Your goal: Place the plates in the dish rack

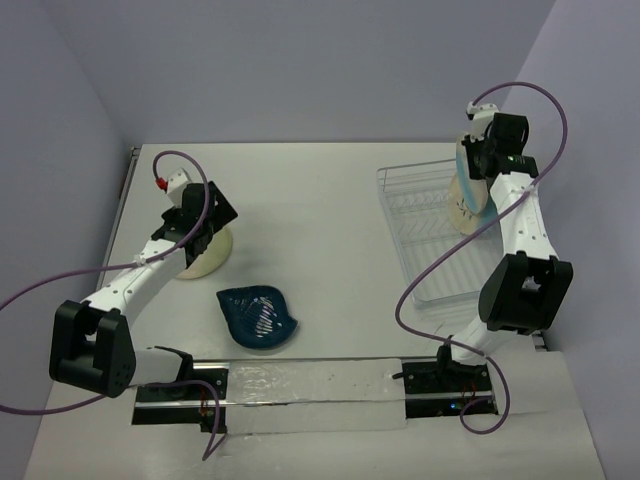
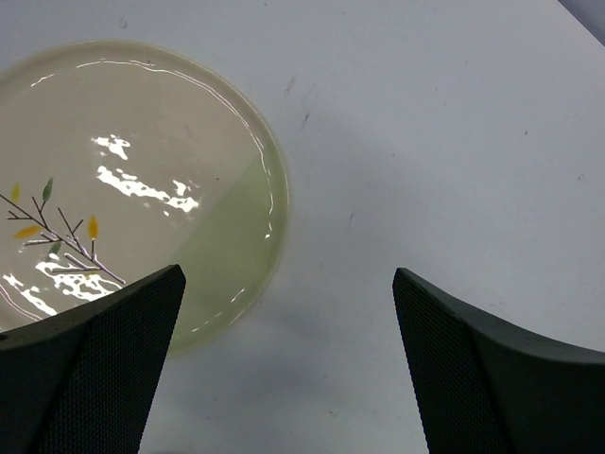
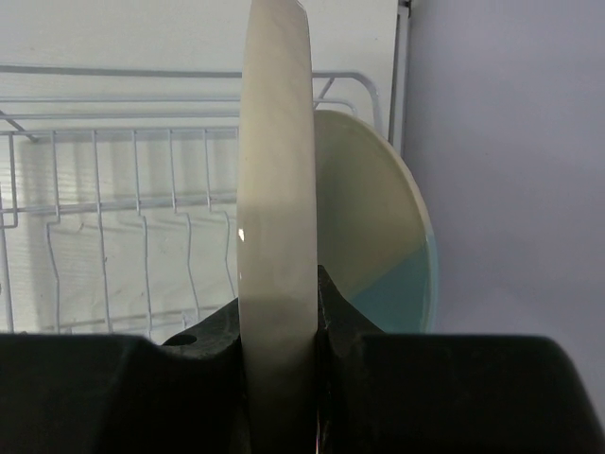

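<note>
White table (image 1: 330,200) — left jaws wide over cropped sprig plate (image 2: 123,161); right jaws clamp 1 edge-on plate (image 3: 276,189).

Bright, even overhead light; white glare patches on the sprig plate (image 2: 142,142), soft shadows, sharp focus

Pretty clearly a robotics lab cell I'm driving here, not somebody's kitchen. It's a bare white table (image 1: 330,200) boxed in by blank lavender-grey walls (image 1: 300,70) from 9 round to 3 o'clock. The left arm (image 1: 130,285) at 8 o'clock and the right arm (image 1: 520,225) at 4 sit on black base plates (image 1: 430,400) at the near edge. There's a clear plastic sheet (image 1: 310,390) between them at 6, and purple cables (image 1: 400,300) loop loose off both. The only homey bits look like props: a wire dish rack (image 1: 430,240) at 2 o'clock, a plate (image 1: 210,260) at 9, and a teal leaf dish (image 1: 258,318) near the middle.
</note>
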You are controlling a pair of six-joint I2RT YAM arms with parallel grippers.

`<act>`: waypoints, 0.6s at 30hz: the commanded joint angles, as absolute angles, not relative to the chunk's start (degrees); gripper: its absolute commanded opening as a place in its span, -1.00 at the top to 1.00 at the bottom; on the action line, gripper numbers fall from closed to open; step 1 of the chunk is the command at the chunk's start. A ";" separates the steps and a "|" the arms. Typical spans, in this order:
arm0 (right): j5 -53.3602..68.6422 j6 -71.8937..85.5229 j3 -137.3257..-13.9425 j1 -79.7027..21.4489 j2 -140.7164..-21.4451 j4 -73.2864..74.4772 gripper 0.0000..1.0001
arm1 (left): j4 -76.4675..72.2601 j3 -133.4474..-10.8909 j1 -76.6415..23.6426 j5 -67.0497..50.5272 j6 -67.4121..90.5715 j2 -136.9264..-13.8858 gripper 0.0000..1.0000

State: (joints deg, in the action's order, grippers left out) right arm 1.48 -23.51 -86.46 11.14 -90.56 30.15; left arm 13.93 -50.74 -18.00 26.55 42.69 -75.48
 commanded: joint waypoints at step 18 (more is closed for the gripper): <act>5.73 -25.21 -86.76 10.99 -87.53 22.41 1.00 | 12.30 -51.41 -17.58 25.91 43.24 -73.12 -0.99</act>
